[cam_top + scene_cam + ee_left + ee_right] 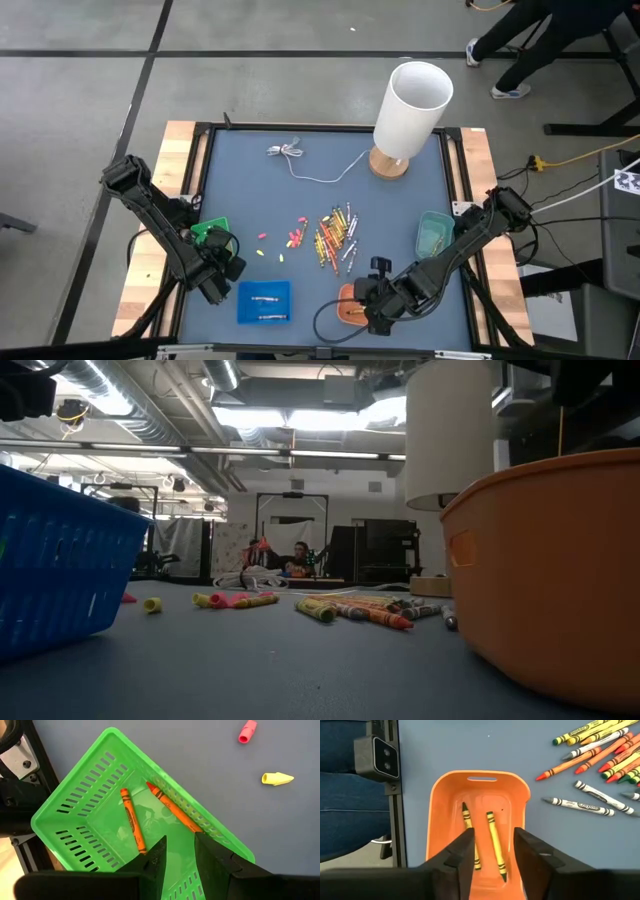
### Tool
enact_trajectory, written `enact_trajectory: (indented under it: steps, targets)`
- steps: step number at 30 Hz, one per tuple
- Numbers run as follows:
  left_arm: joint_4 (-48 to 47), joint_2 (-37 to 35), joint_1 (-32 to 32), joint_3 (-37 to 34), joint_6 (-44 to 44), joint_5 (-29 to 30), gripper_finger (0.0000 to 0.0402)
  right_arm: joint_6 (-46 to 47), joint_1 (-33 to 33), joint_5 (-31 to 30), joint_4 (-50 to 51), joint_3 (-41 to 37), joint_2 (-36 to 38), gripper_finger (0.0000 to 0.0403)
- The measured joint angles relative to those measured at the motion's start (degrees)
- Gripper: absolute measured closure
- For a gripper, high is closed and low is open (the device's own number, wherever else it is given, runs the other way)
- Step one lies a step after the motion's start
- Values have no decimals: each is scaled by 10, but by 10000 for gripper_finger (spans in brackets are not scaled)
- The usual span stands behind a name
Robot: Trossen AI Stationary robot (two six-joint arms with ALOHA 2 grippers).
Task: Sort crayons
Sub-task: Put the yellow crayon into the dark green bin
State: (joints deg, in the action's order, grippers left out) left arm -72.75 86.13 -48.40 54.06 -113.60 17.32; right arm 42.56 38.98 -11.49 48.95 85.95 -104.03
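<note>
My right gripper (492,852) hangs over the orange tray (440,810) at lower centre, jaws apart and empty, two yellow crayons (495,842) lying inside. Drop looks done. Next I head up to the crayon pile (335,235) mid-table for another.

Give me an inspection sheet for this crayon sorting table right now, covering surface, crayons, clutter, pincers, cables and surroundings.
Surface: blue-grey table in a black frame.
Job's things: loose crayons piled mid-table; two orange ones in the green tray; two yellow ones in the orange tray; two in the blue tray; teal tray contents unclear.
Clutter: white lamp on a wooden base; small pencil-cap erasers.
Grippers: left pincer over the green tray, fingers apart, empty; right pincer over the orange tray, open, empty.
Cables: thin white cable lying on the table.
Surroundings: a person's legs beyond the table.
</note>
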Motion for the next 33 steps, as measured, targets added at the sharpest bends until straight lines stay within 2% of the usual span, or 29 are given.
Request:
enact_trajectory:
  steps: [7,11,19,24,33]
  targets:
    - [-2,0,0,3,3,0,317,0,0,0,0,0,0,253]
    - [-4,0,0,26,36,8,317,0,0,0,0,0,0,253]
    - [-6,0,2,90,97,125,317,-1,0,0,1,0,0,254]
    - [24,0,23,95,170,200,317,-25,0,0,1,0,0,254]
    - [155,0,124,95,364,207,317,-26,0,0,1,0,0,254]
